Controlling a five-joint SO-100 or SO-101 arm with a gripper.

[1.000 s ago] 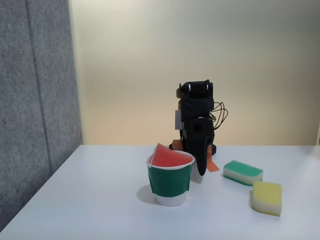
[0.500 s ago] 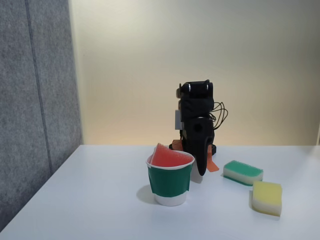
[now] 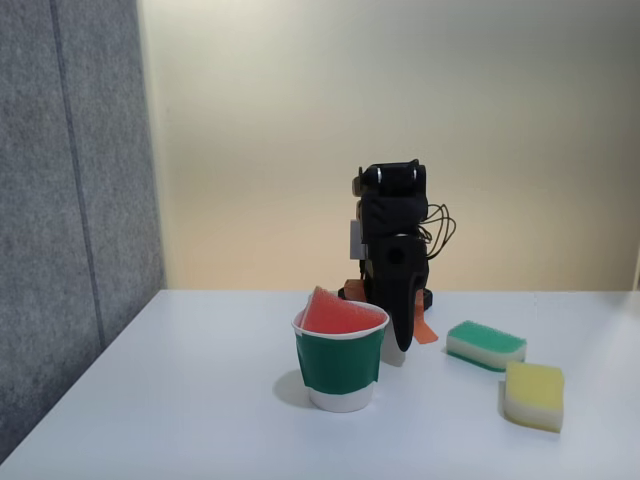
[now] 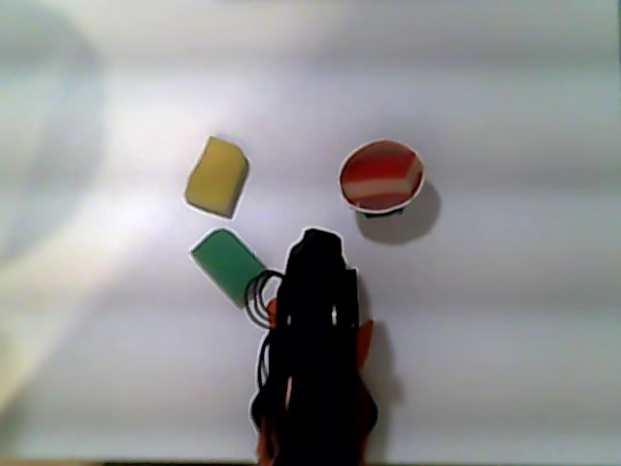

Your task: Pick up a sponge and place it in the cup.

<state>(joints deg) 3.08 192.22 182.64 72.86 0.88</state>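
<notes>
Red and cream, the sponge (image 3: pixel 335 314) is sitting wedged inside the cup (image 3: pixel 340 374), poking up past the rolled rim at a tilt in the fixed view. From the other view the sponge (image 4: pixel 380 176) is filling the cup's (image 4: pixel 389 211) mouth. The black arm (image 3: pixel 393 250) is folded up tall and compact behind the cup, its tip pointing down at the white counter (image 3: pixel 200 400) just at the cup's 3 o'clock. The fingers (image 3: pixel 399 335) are tucked low, and I can't tell whether they're open or closed, but they're holding nothing. In the other view the arm (image 4: pixel 315 340) is sitting at about 7 o'clock from the cup. A green-topped sponge (image 3: pixel 486 345) and a yellow sponge (image 3: pixel 533 396) are lying apart from the cup in the fixed view.
</notes>
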